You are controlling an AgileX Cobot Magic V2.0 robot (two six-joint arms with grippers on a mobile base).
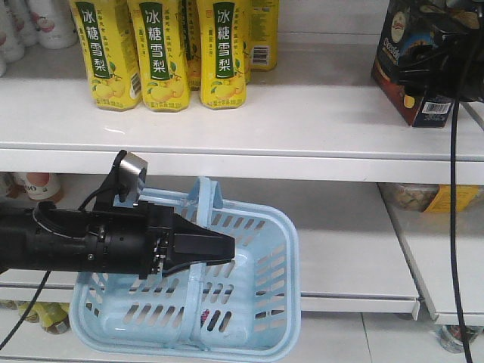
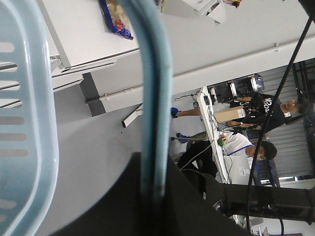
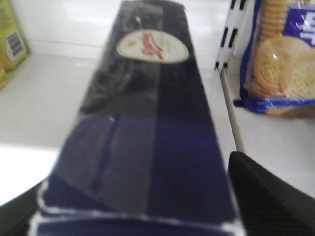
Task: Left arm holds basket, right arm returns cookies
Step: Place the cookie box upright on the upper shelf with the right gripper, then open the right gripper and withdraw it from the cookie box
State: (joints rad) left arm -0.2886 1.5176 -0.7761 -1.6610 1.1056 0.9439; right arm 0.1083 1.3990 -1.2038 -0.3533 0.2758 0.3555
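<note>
The light blue basket (image 1: 242, 302) hangs in front of the lower shelf. My left gripper (image 1: 208, 246) is shut on its hoop handle (image 2: 155, 98), which runs straight between the black jaws; the slotted basket wall (image 2: 24, 123) fills the left edge. The dark navy cookies box (image 1: 408, 72) stands upright at the right end of the upper shelf, its base flat on the shelf surface. My right gripper (image 1: 446, 53) is shut on it. In the right wrist view the cookies (image 3: 147, 118) fill the space between the black fingers (image 3: 266, 191), white oval logo at the far end.
Yellow drink bottles (image 1: 162, 53) stand in a row on the white upper shelf (image 1: 265, 128). A shelf divider (image 3: 227, 44) and a blue cracker pack (image 3: 280, 64) are just right of the box. A yellow carton (image 3: 12, 34) sits to its left.
</note>
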